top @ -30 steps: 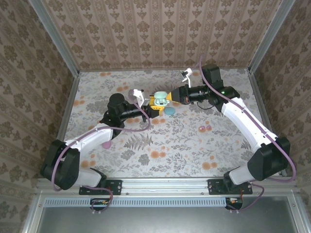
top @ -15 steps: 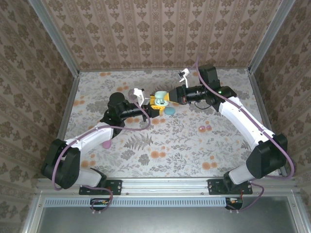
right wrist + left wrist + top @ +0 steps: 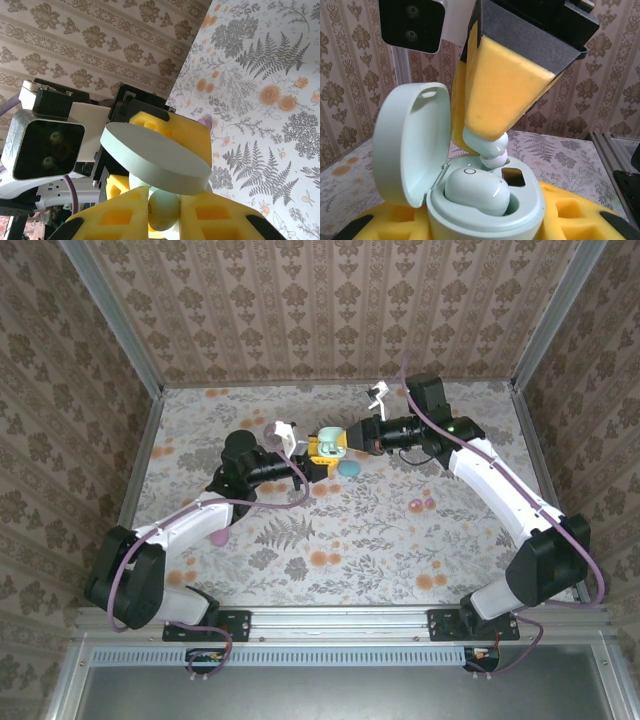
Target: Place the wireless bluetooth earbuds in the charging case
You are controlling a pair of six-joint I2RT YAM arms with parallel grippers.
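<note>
My left gripper is shut on the pale mint charging case, held above the table with its lid swung open. One pale cyan earbud lies seated in the case's near socket. My right gripper is shut on a second pale cyan earbud, pinched between its yellow foam fingers. In the left wrist view that earbud hangs from the right gripper's foam finger, its tip touching the rim of the far socket. From above, both grippers meet at the case mid-table.
A teal oval case lies on the floral table just below the grippers. Two tiny pink buds rest to the right, and a pink case sits by the left arm. Patterned walls close in three sides.
The right gripper has edged slightly left toward the case with the earbud. The left arm and the case have stayed put.
</note>
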